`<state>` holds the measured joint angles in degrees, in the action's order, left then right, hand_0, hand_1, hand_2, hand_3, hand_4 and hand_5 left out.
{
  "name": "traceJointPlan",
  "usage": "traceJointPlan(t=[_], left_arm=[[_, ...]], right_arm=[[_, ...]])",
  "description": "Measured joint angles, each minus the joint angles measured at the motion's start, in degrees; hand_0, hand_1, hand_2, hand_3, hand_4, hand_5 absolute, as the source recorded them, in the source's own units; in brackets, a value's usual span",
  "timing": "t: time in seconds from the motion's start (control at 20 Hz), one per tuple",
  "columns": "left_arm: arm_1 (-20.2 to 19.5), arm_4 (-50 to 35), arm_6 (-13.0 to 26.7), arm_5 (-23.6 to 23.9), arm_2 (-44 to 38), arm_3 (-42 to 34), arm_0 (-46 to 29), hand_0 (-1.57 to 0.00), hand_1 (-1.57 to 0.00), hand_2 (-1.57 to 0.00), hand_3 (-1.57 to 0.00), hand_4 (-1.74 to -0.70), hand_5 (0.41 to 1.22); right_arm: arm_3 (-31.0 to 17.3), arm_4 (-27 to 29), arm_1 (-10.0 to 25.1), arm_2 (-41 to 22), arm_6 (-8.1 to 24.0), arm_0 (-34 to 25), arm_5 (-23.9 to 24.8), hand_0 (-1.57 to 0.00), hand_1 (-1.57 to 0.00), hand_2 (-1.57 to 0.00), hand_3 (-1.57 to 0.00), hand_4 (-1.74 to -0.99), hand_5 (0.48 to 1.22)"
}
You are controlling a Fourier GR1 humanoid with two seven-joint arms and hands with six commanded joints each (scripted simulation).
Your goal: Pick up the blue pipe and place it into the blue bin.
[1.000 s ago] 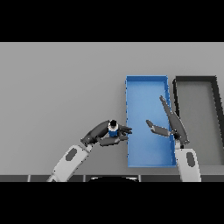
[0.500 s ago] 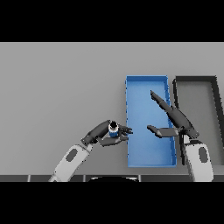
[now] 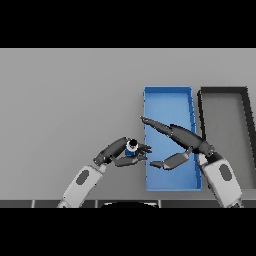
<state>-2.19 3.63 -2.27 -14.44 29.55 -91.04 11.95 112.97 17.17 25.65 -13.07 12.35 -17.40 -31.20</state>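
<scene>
The blue pipe (image 3: 132,147) is a short blue piece with a pale end, held in my left hand just left of the blue bin (image 3: 167,99). My left hand (image 3: 116,154) has its fingers and thumb curled round the pipe, hiding most of it. My right hand (image 3: 181,141) reaches over the bin with straight fingers pointing left toward the pipe, its thumb spread below, holding nothing. Its fingertips (image 3: 145,120) lie at the bin's left wall, a little above the pipe.
A dark grey bin (image 3: 245,100) stands directly right of the blue bin. The blue bin's inside shows nothing but the shadow of my right hand.
My right hand has swung left across the blue bin, its fingers now pointing toward the pipe. My left hand stays curled round the pipe, nearly unmoved.
</scene>
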Motion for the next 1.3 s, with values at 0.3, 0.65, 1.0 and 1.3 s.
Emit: traceJointPlan(t=[0.3,0.65,1.0,1.3], left_arm=[[0.8,-0.5,-0.2,-2.4,-1.7,0.4,0.5,-1.57,-1.57,-1.57,-1.57,-1.48,1.221],[1.6,-1.1,-1.7,-5.8,-3.0,1.2,0.2,-1.57,-1.57,-1.57,-1.57,-1.46,1.221],[3.1,-0.8,1.4,-5.8,-3.4,0.7,-0.9,-1.57,-1.57,-1.55,-1.27,-1.68,1.221],[4.0,-0.1,0.3,-6.3,-4.2,1.0,0.1,-1.57,-1.57,-1.55,-1.40,-1.73,1.221]], right_arm=[[-2.0,2.4,-2.8,-5.4,5.5,-5.7,-2.7,0.00,0.00,0.00,0.00,-1.195,0.513],[-8.5,2.1,-9.0,-9.6,8.4,-12.3,-4.7,-0.02,-0.11,-0.13,-0.05,-1.222,0.517],[-11.4,1.9,-11.7,-10.7,7.6,-14.8,-5.3,-1.19,-1.19,-1.20,-1.03,-1.513,0.671],[-11.6,-0.2,-14.0,-10.4,3.5,-13.6,-5.3,-1.47,-1.47,-1.47,-1.43,-1.481,1.077]])
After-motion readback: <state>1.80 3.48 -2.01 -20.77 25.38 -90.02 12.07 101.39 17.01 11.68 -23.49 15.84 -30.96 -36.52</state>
